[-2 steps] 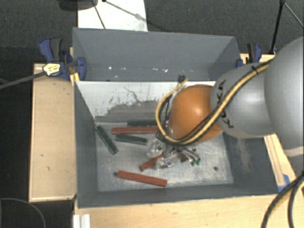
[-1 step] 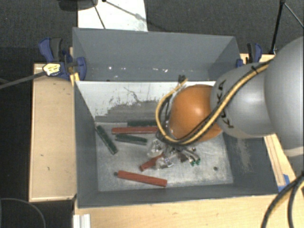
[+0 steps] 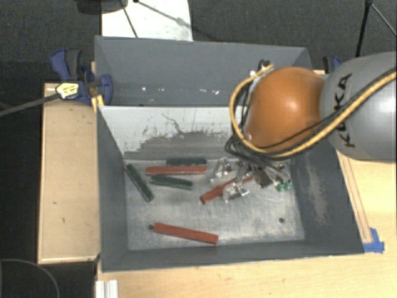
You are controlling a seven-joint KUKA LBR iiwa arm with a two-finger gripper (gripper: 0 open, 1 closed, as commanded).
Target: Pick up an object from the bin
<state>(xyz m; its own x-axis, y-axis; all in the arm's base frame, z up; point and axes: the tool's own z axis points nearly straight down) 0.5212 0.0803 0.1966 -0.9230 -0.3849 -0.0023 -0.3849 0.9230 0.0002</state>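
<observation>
Nearest, a red stick (image 3: 183, 233) lies alone on the floor of the bin (image 3: 205, 73). Behind it the gripper (image 3: 233, 185) sits low over a shorter red stick (image 3: 211, 195), aslant at the middle-right and apart from the rest, so probably the easier choice. How far it is open, or whether it holds this stick, I cannot tell. Farther left, green sticks (image 3: 171, 182) lie about a long red stick (image 3: 169, 171).

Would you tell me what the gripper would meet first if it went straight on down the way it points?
Most likely the short red bar lying slantwise just right of centre in the bin: the gripper points down right at its upper end. Depth is unclear; it may be touching it.
</observation>
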